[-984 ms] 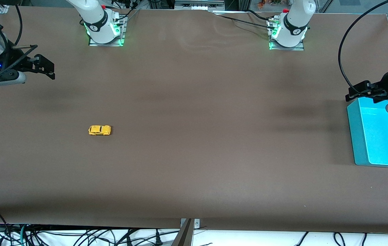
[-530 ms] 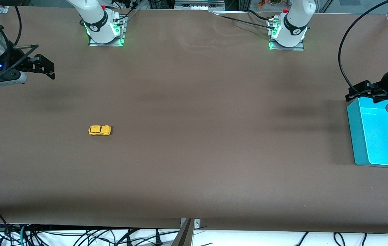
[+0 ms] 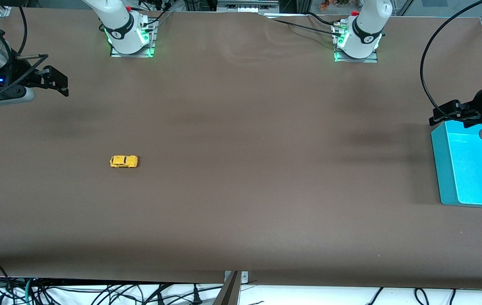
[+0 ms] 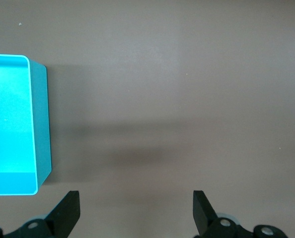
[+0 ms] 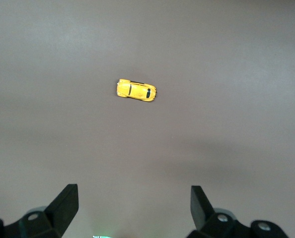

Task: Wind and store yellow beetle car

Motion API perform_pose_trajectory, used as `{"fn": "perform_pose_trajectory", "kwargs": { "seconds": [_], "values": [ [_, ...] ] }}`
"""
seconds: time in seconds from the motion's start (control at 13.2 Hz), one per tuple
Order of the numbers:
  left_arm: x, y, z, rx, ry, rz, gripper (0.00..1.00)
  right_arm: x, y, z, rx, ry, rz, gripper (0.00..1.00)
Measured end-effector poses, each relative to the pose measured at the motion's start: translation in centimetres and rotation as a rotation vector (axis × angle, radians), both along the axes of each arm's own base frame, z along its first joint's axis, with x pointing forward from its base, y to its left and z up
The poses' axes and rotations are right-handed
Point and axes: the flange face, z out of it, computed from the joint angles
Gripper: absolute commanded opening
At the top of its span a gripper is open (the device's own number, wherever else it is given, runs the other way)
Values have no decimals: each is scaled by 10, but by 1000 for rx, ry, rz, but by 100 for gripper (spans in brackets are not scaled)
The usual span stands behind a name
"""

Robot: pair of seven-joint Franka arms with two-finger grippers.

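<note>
Tabletop (image 3: 241, 190): one broad brown surface, matte, carrying every item listed here, with cables hanging off the edge nearest the front camera. Bin (image 3: 444, 169): one turquoise open-topped container with a bright cyan interior, standing at the left arm's end of the tabletop, hard by that edge and partly cut off by the front view; the left wrist view shows two rounded corners of it (image 4: 38, 124) and nothing visible inside the part on show. Left tool (image 3: 446, 115): black, two-fingered, hanging in the air over the bin's wall that lies farther from the front camera; in the left wrist view its fingers (image 4: 68, 213) stand spread wide apart with bare tabletop between them, holding nothing. Right tool (image 3: 56, 82): black, two-fingered, hanging over the right arm's end of the tabletop, close to that edge; in the right wrist view its fingers (image 5: 65, 203) are likewise spread wide with nothing between them. Yellow beetle car (image 3: 123, 161): one tiny bright yellow toy with rounded body and dark markings, resting on its wheels on the bare tabletop, toward the right arm's end, well apart from both tools and from the bin; it appears alone in the right wrist view (image 5: 136, 90), lying lengthwise along the tabletop's long edges.
</note>
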Motion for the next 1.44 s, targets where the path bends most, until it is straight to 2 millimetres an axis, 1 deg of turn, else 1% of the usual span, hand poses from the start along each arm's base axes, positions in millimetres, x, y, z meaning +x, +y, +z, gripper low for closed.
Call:
{"fn": "perform_pose_trajectory", "kwargs": {
  "seconds": [0.45, 0.98, 1.21, 1.29, 1.44],
  "values": [
    [0, 0, 0, 0, 0, 0, 100, 0, -1, -1, 1, 2, 21, 100],
    [0, 0, 0, 0, 0, 0, 100, -1, -1, -7, 0, 15, 21, 100],
    [0, 3, 0, 0, 0, 5, 100, -1, 0, -7, 0, 16, 21, 100],
    [0, 4, 0, 0, 0, 8, 100, -1, 0, -9, 0, 19, 21, 100],
    [0, 6, 0, 0, 0, 10, 100, -1, 3, -18, 0, 31, 27, 100]
  ]
}}
